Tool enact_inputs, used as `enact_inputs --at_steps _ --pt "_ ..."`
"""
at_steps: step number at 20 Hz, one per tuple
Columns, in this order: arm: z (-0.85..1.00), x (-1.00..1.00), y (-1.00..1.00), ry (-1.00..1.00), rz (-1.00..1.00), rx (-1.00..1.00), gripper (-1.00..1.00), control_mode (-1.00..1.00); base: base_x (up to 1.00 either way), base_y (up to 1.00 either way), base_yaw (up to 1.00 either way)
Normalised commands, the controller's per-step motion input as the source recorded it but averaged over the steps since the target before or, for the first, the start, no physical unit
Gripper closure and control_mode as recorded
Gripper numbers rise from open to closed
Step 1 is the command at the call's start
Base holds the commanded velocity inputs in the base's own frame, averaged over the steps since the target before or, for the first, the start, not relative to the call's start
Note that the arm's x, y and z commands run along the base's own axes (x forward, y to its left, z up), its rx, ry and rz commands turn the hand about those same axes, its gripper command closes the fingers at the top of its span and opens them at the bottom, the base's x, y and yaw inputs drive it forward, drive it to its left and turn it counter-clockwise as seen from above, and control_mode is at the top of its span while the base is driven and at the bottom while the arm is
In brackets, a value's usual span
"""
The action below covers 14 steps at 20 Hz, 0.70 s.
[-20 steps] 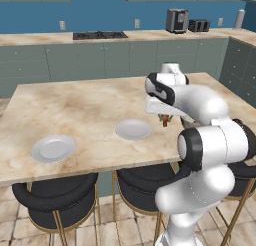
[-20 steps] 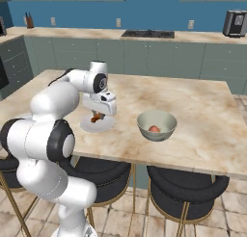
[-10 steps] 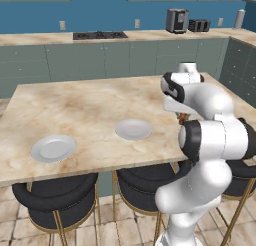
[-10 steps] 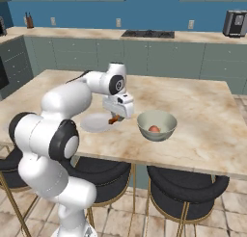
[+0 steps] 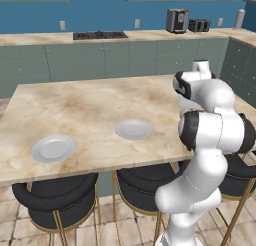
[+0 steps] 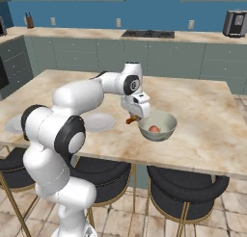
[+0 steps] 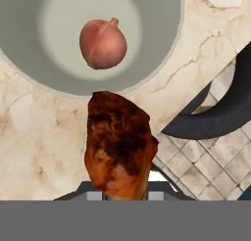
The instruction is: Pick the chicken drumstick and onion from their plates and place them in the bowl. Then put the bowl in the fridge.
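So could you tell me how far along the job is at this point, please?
Done: the onion lies inside the bowl, and both plates sit bare on the table. In hand: the gripper holds the chicken drumstick just at the bowl's rim, not yet over its middle. Left: dropping the drumstick in, then carrying the bowl to the fridge.

No readable text, label, brand, number or sign anywhere: none on the appliances at the upper right of the base views, none on the cabinets.
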Motion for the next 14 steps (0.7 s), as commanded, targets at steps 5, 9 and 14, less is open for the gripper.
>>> enact_inputs --at_steps 5,9,14 --pt "-0.01 0.31 -0.56 -0.05 -0.02 -0.07 1.00 -1.00 0.00 0.00 0.00" --pt "-0.16 0.36 -0.22 -0.15 -0.01 -0.02 1.00 -1.00 0.00 0.00 0.00" --pt "-0.23 0.26 -0.05 -0.31 -0.02 0.00 1.00 -1.00 0.00 0.00 0.00"
